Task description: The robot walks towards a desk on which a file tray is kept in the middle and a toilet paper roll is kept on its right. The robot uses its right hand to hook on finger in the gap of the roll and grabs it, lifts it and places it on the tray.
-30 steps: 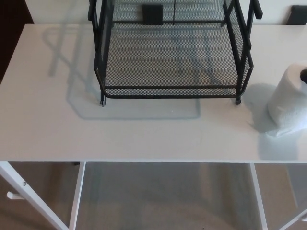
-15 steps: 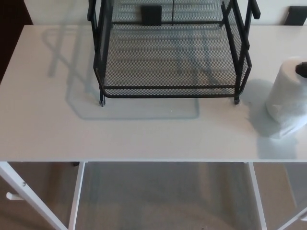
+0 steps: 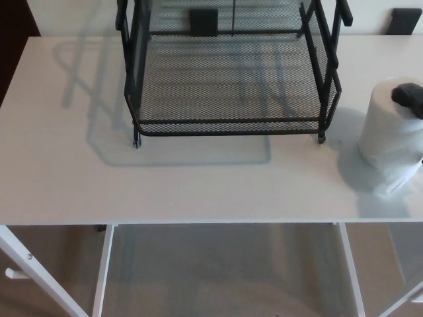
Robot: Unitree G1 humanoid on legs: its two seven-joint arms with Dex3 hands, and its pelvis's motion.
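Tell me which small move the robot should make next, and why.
Probably lift the roll straight up. The right hand sits at the roll's top hole, the roll stands on the desk, and the side wall of the tray rises to the left of them.

This looks like an office or a home study rather than a kitchen or workshop. A plain white surface (image 3: 198,185) on a thin white metal frame (image 3: 104,271) carries a black wire-mesh file tray (image 3: 228,127), the sort used for sorting paperwork. Under the surface lies short grey-beige carpet (image 3: 225,271). A toilet paper roll (image 3: 390,142) is the 1 homely item here.
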